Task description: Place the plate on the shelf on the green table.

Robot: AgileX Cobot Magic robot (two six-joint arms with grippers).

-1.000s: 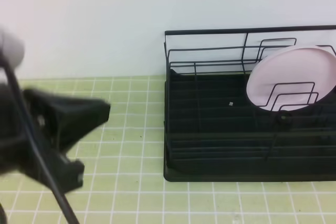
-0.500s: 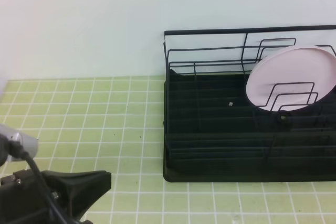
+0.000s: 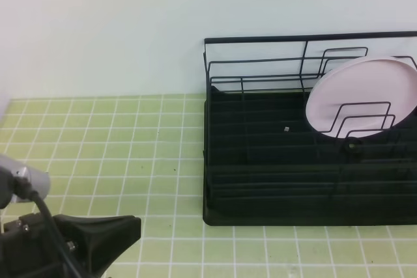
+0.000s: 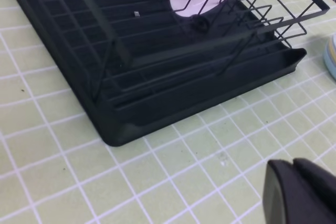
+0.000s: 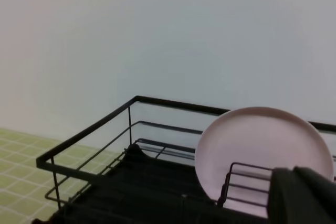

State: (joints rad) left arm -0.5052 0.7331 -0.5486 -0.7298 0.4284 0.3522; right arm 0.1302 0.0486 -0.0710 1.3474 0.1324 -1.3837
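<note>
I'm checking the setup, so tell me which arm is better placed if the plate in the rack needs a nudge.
Probably the right. The plate stands in the shelf's right end, and the right gripper sits just in front of it. The left gripper is low over the green table, left of the shelf.

A kitchen-style counter setup is showing here: a light green tiled table (image 3: 130, 135) is carrying a black wire dish rack (image 3: 273, 180), backed by a plain pale wall (image 3: 104, 24).
</note>
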